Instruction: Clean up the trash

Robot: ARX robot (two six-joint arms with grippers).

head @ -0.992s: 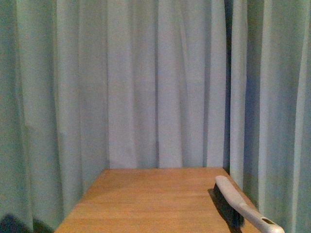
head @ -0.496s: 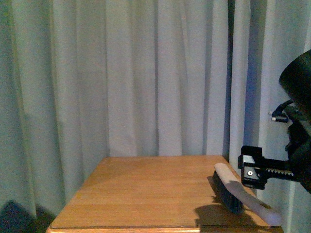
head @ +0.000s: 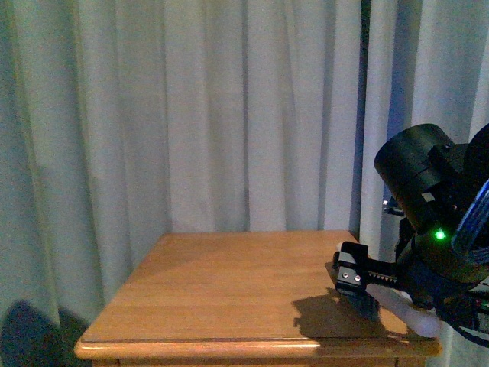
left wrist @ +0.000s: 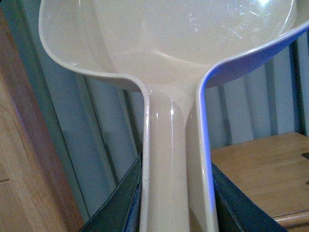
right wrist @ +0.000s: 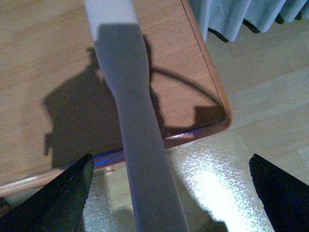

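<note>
The trash shows in none of the views. My left gripper (left wrist: 176, 195) is shut on the handle of a beige plastic dustpan (left wrist: 183, 43), whose scoop fills the left wrist view; the pan looks empty. My right gripper (head: 350, 277) hangs open at the right edge of the wooden table (head: 221, 298), just above a hand brush (head: 419, 319) with a pale handle and dark bristles. In the right wrist view the brush handle (right wrist: 130, 106) runs between the wide-apart fingers (right wrist: 63, 198) of the right gripper (right wrist: 171, 193), off centre toward one of them, untouched.
Pale curtains (head: 229, 115) hang behind and beside the table. The brush handle sticks out past the table's rounded corner (right wrist: 217, 106) over a light floor (right wrist: 251, 140). A wooden panel (left wrist: 14, 169) stands close by the dustpan.
The right arm has come in from the right and lowered over the brush handle. The front view has shifted, so more of the table's front edge shows.
</note>
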